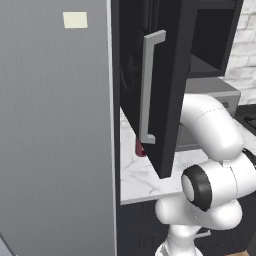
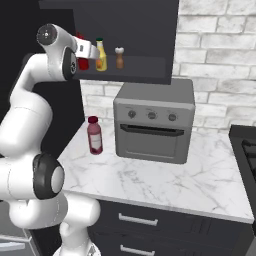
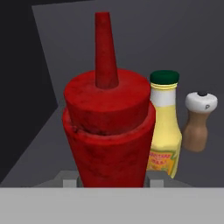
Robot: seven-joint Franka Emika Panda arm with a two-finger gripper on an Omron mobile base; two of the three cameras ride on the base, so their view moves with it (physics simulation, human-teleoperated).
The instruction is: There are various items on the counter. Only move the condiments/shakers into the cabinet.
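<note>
Look up at the cabinet [image 2: 125, 40]. Its door [image 1: 165, 75] is swung open, and you can see the long grey handle [image 1: 148, 87] on it in the left base view. Your arm reaches up to the shelf inside.

Your gripper [image 2: 86, 50] is closed on a red ketchup bottle [image 3: 107, 131]. In the hand view the bottle is big and close, with its pointed red tip sticking up. The bottle sits between the two fingers, low in that view. You cannot see the finger tips well there, because the bottle hides them. In the right base view the red bottle [image 2: 82, 61] is at the left end of the shelf, right by the hand. You cannot tell if its bottom is touching the shelf.

Just beside it stands a yellow bottle [image 2: 101, 56] with a green cap. Next to that is a small brown shaker [image 2: 119, 57] with a white top. Both stand up straight on the shelf, to the right of the red one.

Down on the counter [image 2: 160, 175] stands a dark red drink bottle [image 2: 94, 135]. It is just left of the grey oven [image 2: 154, 122] and stands up straight. In the left base view you see a bit of it [image 1: 139, 148] behind the door's edge.
</note>
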